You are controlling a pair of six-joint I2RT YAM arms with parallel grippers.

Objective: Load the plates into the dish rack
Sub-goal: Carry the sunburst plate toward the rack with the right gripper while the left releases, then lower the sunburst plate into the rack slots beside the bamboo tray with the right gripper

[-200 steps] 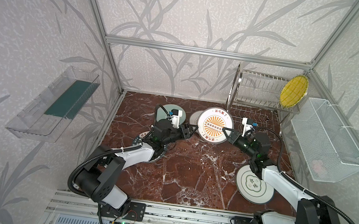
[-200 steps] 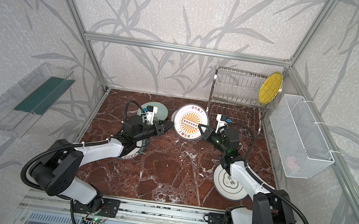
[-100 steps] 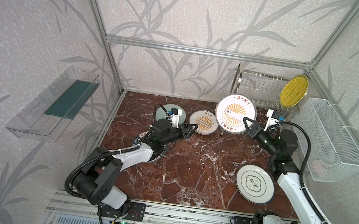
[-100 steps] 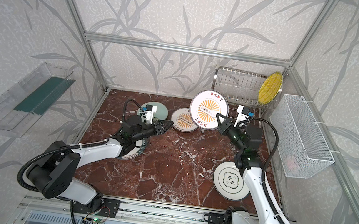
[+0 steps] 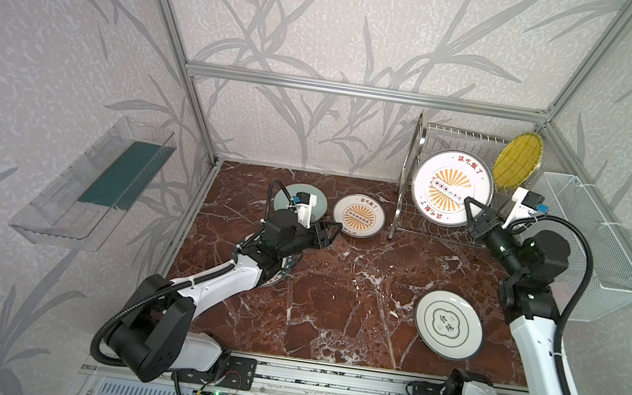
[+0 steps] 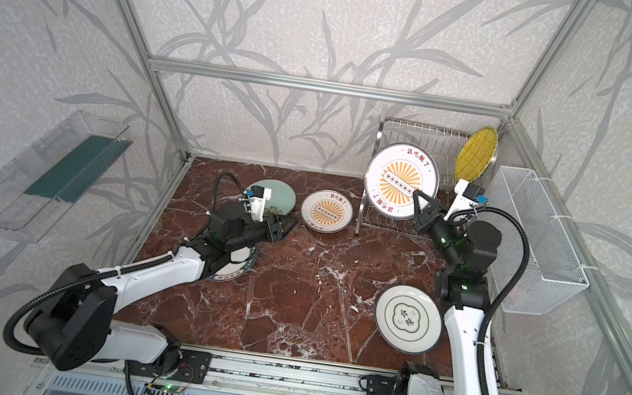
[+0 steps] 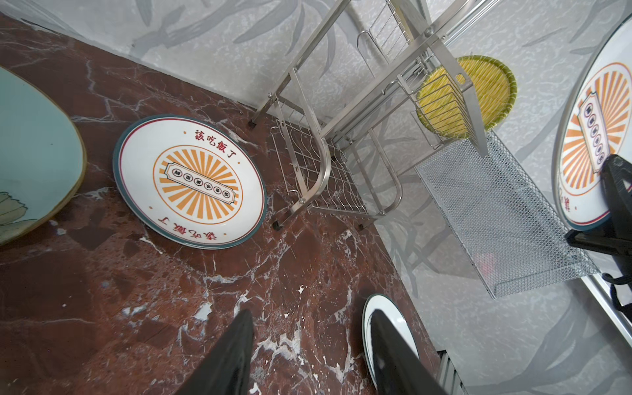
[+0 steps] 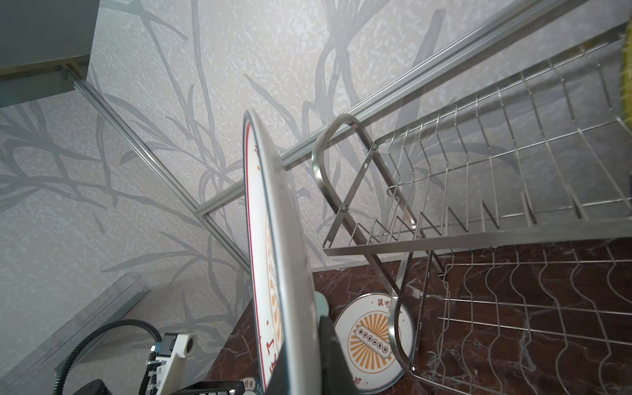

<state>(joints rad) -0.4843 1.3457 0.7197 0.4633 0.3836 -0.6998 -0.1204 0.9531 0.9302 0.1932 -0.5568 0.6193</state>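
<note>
Both top views show the dish rack [image 5: 463, 138] at back right of the surface [image 5: 334, 293], a yellow ribbed plate [image 5: 517, 159] standing in its upper tier. Before it the right hand [image 5: 468, 205] pinches a sunburst plate [image 5: 446, 187] upright; the left hand [image 5: 332, 233] hovers half-open, empty.

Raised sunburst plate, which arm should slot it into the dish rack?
Right. The right gripper holds the raised sunburst plate on edge next to the dish rack; the left gripper is open, empty and farther away.
</note>
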